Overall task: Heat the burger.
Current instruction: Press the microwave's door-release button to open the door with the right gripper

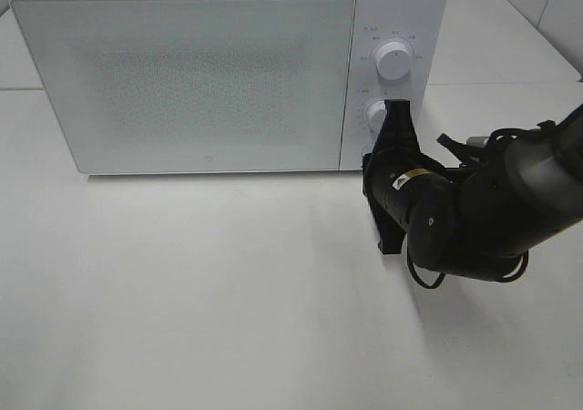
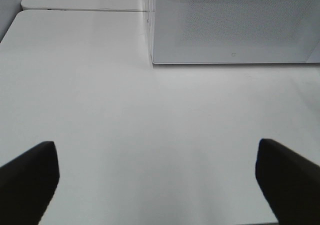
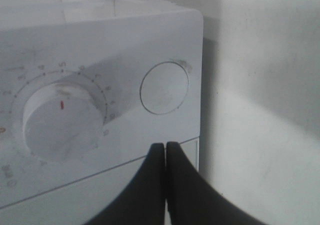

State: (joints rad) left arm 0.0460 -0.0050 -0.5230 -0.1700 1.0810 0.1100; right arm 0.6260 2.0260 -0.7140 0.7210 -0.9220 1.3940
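The burger is out of view. A white microwave (image 1: pixel 182 73) stands at the back of the table with its frosted door closed. My right gripper (image 1: pixel 398 111) is shut with nothing in it, and its tips sit at the control panel beside the lower knob (image 1: pixel 373 114). In the right wrist view the shut fingertips (image 3: pixel 165 147) point just below a round push button (image 3: pixel 164 87), next to a dial with a red mark (image 3: pixel 60 120). My left gripper (image 2: pixel 155 152) is open and empty over bare table in front of the microwave (image 2: pixel 235 25).
An upper knob (image 1: pixel 393 59) sits above the lower one on the panel. The white table (image 1: pixel 228 292) stretches in front of the microwave. A seam between table tops (image 2: pixel 85 10) runs behind its left side.
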